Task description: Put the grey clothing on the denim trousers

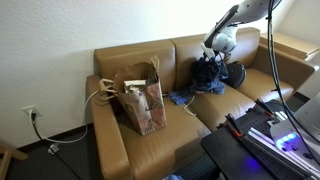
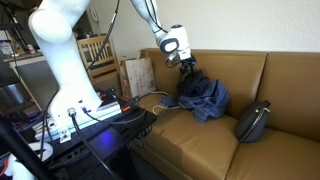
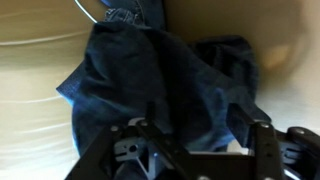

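Note:
The denim trousers [image 1: 207, 80] lie crumpled on the middle seat of a tan sofa; they show in both exterior views [image 2: 206, 98] and fill the wrist view [image 3: 170, 70]. A black zippered case lies on the seat beside them, also seen in an exterior view [image 1: 236, 72]. My gripper [image 2: 186, 63] hangs just above the denim pile, also seen in an exterior view [image 1: 213, 55]. In the wrist view its fingers [image 3: 198, 125] are spread apart with only denim below them, holding nothing.
A brown paper bag [image 1: 141, 96] with handles stands on the sofa's far seat, also seen in an exterior view [image 2: 138, 74]. A black table with cables and lit equipment [image 2: 95, 115] stands in front of the sofa [image 2: 200, 140]. A wooden chair [image 2: 95, 50] stands behind.

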Available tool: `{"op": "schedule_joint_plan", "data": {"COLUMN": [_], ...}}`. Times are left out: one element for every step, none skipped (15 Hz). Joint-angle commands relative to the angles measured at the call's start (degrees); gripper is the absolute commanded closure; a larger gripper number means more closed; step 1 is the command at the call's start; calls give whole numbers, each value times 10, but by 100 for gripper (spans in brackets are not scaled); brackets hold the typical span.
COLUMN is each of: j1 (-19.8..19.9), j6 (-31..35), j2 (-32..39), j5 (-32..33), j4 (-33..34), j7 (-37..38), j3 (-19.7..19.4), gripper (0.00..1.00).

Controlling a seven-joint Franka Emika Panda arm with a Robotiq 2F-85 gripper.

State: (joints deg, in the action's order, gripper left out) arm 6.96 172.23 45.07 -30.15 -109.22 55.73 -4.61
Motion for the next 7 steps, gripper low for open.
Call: {"op": "schedule_joint_plan", "data": {"j1": [-75, -92, -69, -63, -60, -67, -69], "j6": [-13, -27, -42, -39, -30, -24, -24], "j2": [-115, -145, -181, -209, -235, -164, -184], "j5": [36, 59, 73, 73, 70, 70, 69], "j4": [-108, -132, -153, -173, -200, -130, -145], "j7": [25, 17, -31, -49, -66, -26, -28], "j3": [-85, -101, -66, -44, -21, -52, -43], "gripper": [1, 0, 0, 0, 0, 0, 0]}}
